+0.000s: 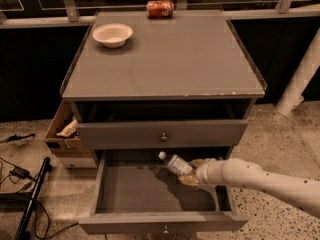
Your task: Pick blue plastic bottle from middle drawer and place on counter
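No text can be read anywhere. The bottle point(175, 164) has a pale label with illegible print; the gripper point(189, 171) clamps its base above the open drawer point(132, 190). The red can point(160, 9), far behind the gripper on the surface point(165, 64), has blurred markings only.
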You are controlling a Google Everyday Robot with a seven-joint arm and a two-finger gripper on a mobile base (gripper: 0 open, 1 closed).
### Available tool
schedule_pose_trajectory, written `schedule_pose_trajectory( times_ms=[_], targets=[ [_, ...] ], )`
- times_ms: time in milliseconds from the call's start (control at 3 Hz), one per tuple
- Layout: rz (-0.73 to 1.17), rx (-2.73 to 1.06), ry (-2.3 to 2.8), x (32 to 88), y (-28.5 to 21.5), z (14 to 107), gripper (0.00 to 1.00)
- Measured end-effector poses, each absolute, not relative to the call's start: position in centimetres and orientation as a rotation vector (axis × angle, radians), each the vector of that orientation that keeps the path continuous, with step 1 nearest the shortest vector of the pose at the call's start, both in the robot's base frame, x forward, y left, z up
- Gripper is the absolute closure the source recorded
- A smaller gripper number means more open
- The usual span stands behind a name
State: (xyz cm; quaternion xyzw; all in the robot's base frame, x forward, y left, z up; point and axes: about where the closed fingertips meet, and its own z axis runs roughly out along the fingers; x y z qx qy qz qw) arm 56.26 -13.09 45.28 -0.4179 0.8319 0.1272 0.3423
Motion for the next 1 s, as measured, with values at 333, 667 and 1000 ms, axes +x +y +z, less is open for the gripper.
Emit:
schedule_pose_trajectory(
  times_ms=[333, 667, 1000],
  targets=[
    [0.300, -1.155, 2.074, 58.81, -13.94, 48.80, 1.00],
    [0.301, -1.155, 2.075, 58.81, -13.94, 48.80, 1.00],
    [0.306, -1.222, 2.082, 58.34, -13.78, 49.30, 1.00]
  ],
)
